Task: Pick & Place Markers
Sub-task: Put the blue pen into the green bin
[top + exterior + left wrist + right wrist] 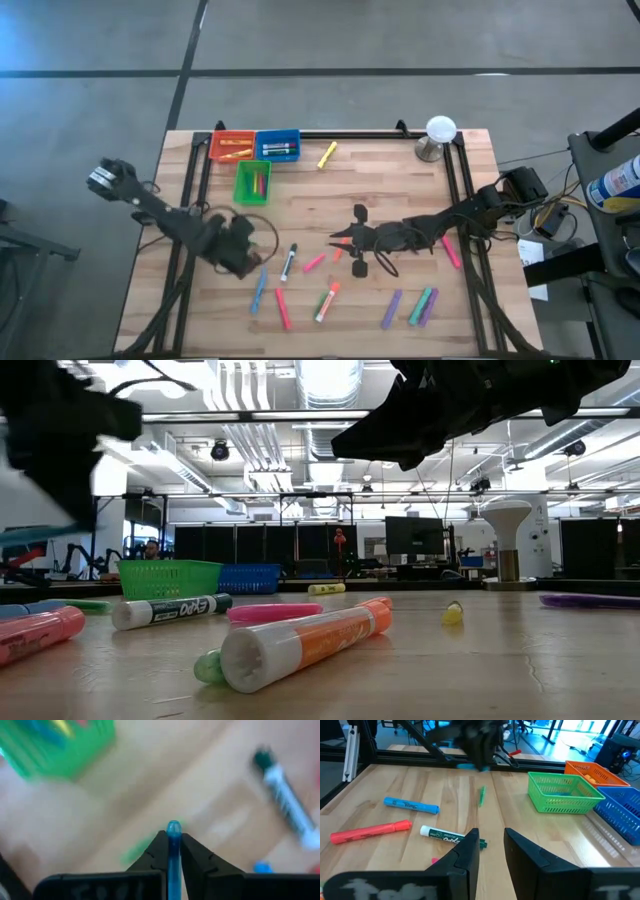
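Pinching a thin blue marker (173, 851) between its fingertips, the left gripper (243, 252) hangs over the bench's (400, 190) left half, lifted off the wood, with a slim green marker (482, 796) lying on the boards beneath it. The right gripper (492, 842) sits near the middle of the bench with its fingers parted and a clear gap between them, holding nothing; a white-barrelled marker with a green cap (450, 837) lies just ahead of it.

Three small bins cluster at the far left corner. An orange bin (231, 146) holds a few yellow and orange markers, the blue bin (278, 146) touching it holds dark ones, and the green bin (253, 182) just in front of them holds a few sticks, one pink.

Other markers lie scattered across the near half: a pink one (283, 308), an orange one (327, 300), a purple one (391, 309), and a yellow one (327, 154) alone near the far edge. A white-domed object (439, 137) stands at the far right corner.
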You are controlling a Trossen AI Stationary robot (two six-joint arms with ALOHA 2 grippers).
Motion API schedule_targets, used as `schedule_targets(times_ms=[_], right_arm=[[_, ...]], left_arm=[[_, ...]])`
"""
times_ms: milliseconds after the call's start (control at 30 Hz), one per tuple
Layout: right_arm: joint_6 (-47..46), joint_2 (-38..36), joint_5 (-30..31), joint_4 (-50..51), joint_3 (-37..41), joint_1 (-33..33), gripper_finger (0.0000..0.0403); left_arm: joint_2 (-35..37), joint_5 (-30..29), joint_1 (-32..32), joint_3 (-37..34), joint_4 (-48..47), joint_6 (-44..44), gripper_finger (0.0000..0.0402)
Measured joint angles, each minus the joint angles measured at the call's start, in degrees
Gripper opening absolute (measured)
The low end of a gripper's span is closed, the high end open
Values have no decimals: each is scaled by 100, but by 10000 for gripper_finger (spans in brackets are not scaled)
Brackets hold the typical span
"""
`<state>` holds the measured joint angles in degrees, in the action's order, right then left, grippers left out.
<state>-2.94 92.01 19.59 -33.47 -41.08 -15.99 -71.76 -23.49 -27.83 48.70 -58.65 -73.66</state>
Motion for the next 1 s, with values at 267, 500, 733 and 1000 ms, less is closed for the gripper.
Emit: schedule_targets(times_ms=[267,500,733,1000], right_arm=[[15,0,0,-4,0,0,80],[35,0,-2,12,9,0,79],[60,1,-4,19,17,0,75],[50,2,-4,20,17,0,78]], left_arm=[[700,-644,2344,158,266,2752,25],[663,-299,4537,-258,1716,4640,25],[580,376,5397,-1012,3092,5094,25],[576,154,5447,-1520,3507,5131,41]])
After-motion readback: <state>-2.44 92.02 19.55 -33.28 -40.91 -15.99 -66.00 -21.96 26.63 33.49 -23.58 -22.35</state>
